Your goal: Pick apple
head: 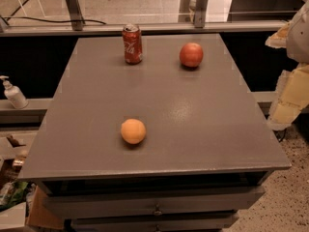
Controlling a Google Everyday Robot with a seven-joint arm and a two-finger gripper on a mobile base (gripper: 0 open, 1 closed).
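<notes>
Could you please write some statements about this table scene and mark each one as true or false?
1. The apple rests on the far part of the table, to the right of the cola can in the picture. True.
2. The cola can lies on its side. False: it stands upright.
3. The orange fruit touches the apple. False: it lies apart, nearer the front edge.
4. The gripper is at the right edge of the view, beside the table and away from the apple. True.

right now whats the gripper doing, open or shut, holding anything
The gripper: at the right edge beside the table; open or closed cannot be told. The apple sits apart from it on the table, not held.
</notes>
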